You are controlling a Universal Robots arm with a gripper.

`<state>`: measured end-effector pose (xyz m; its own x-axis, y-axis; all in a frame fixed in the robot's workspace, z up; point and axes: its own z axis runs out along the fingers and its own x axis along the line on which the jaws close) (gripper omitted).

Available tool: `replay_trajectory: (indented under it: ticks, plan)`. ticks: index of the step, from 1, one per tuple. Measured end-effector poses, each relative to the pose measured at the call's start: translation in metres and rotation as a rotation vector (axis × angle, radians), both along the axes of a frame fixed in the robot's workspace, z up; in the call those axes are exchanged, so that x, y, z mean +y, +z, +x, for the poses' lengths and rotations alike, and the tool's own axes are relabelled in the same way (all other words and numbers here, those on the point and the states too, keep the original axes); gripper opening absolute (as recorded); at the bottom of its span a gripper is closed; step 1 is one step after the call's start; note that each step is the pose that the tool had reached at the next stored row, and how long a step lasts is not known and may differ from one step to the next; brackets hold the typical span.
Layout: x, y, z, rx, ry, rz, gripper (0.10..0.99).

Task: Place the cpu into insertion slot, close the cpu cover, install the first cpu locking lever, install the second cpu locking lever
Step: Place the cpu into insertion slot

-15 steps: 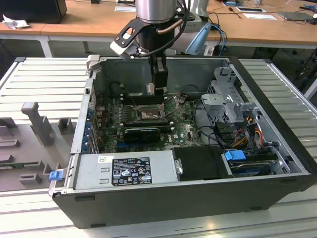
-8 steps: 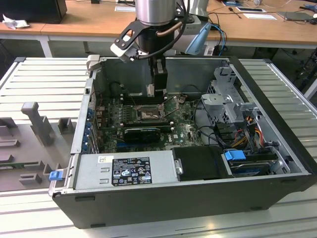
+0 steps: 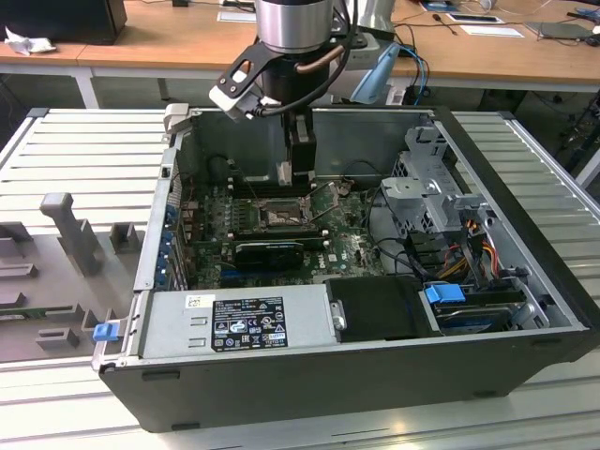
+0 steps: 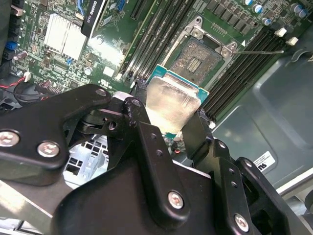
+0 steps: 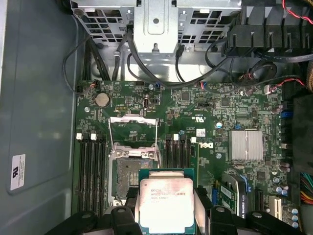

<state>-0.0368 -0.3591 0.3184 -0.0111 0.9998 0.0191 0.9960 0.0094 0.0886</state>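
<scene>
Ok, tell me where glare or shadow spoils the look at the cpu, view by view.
Second wrist view: strong glare whitens the cpu. First wrist view: the cpu is evenly lit. Exterior view: the insertion slot sits in shade.

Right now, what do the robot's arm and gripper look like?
The arm ends in a silvery cylindrical wrist with a black cable looping beside it and a black-and-silver bracket. The gripper is matte black, built of angular linked plates fastened with silver screws.
</scene>
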Motion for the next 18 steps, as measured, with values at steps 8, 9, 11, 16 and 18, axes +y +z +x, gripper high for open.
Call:
replay_trajectory:
  ticks: [8, 9, 11, 16, 18]
  plan:
    - [0.0, -0.0038, 0.0, 0.0, -0.006, 0.0, 0.533]
    - [0.0, -0.0041, 0.0, 0.0, -0.006, 0.0, 0.533]
    - [0.0, -0.0059, 0.0, 0.0, -0.009, 0.0, 0.533]
    - [0.0, -0.0093, 0.0, 0.0, -0.013, 0.0, 0.533]
    - [0.0, -0.0105, 0.0, 0.0, -0.014, 0.0, 0.533]
